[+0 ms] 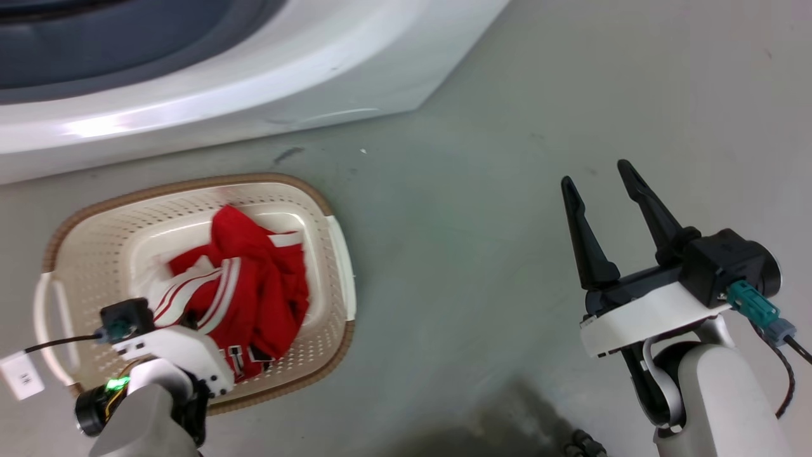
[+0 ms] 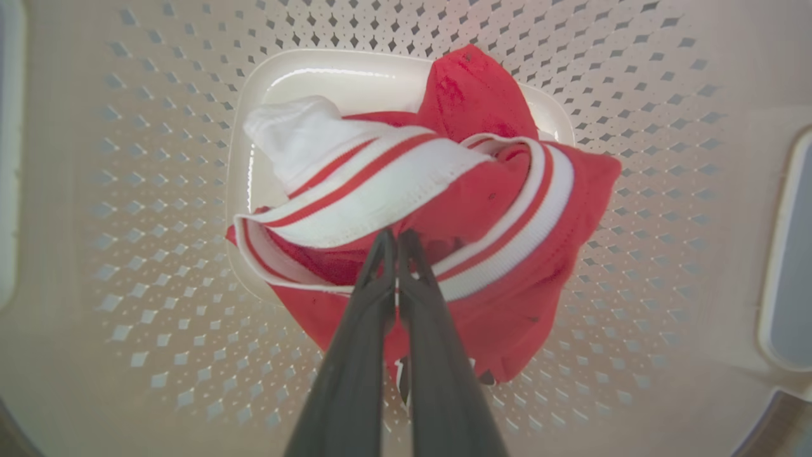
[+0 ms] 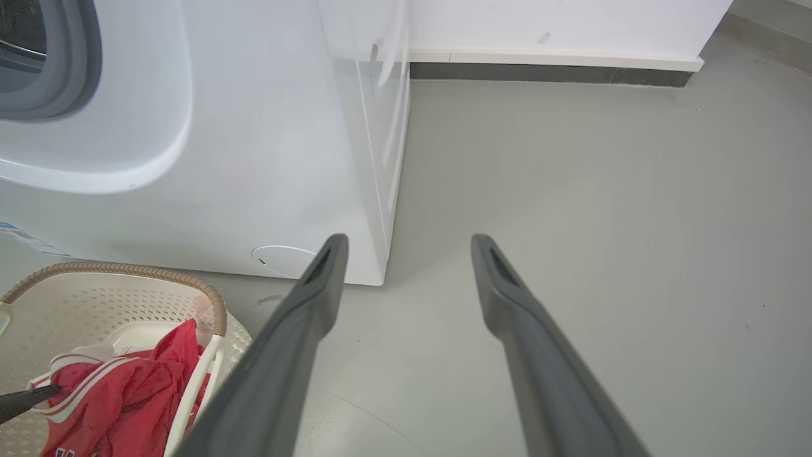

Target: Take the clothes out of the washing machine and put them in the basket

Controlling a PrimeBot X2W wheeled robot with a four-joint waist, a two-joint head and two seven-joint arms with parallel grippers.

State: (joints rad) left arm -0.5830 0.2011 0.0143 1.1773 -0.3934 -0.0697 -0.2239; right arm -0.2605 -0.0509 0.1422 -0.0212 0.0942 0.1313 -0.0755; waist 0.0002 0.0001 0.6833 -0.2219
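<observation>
The clothes (image 1: 254,279) are a bunched red jersey with white stripe trim, lying in the cream basket (image 1: 190,184) on the floor in front of the washing machine (image 1: 254,63). In the left wrist view my left gripper (image 2: 396,236) points down into the basket (image 2: 158,254), shut, its tips pinched into the clothes (image 2: 507,209) just under a striped band. My right gripper (image 1: 596,174) hovers open over bare floor to the right, holding nothing. From the right wrist view, the open gripper (image 3: 409,240) looks past the washing machine (image 3: 254,158) corner, with the basket (image 3: 127,270) and clothes (image 3: 127,387) at lower left.
Grey floor (image 1: 507,222) spreads to the right of the basket. The machine's grey gasket (image 3: 70,63) shows at the upper left. A white wall with a dark skirting (image 3: 552,70) runs behind. A white tag (image 1: 22,377) hangs on my left wrist cable.
</observation>
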